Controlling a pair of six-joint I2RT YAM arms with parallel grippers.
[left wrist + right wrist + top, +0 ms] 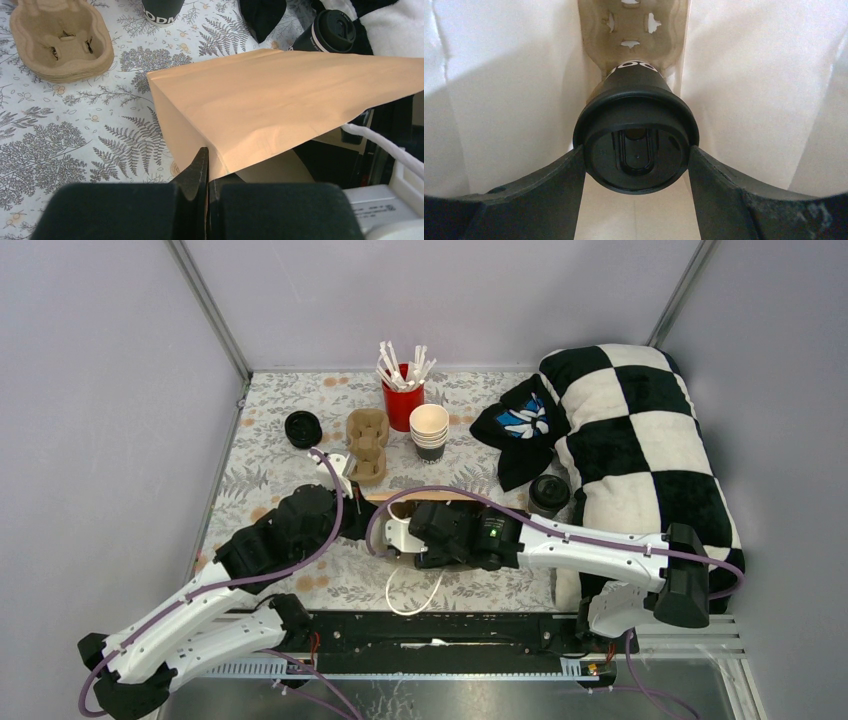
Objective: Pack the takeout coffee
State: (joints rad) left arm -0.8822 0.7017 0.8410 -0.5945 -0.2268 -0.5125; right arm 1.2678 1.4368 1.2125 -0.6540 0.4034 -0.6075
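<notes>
A brown paper bag (pixel 440 497) stands upright at the table's middle, and its mouth faces up. My left gripper (pixel 207 165) is shut on the bag's far left edge, seen from above (pixel 362 512). My right gripper (pixel 636 172) is inside the bag, shut on a takeout cup (pixel 636 120) by its black lid. A cardboard carrier (pixel 634 30) lies deeper in the bag, behind the cup. A second takeout cup (pixel 548 492) stands beside the pillow, right of the bag, and shows in the left wrist view (pixel 331 31).
A stack of cardboard carriers (pixel 367 443), a red cup of white sticks (pixel 402 400) and stacked cream cups (pixel 429 432) stand behind the bag. A black lidded round thing (pixel 302 428) sits far left. A checkered pillow (pixel 640 440) and a dark cloth (pixel 520 425) fill the right side.
</notes>
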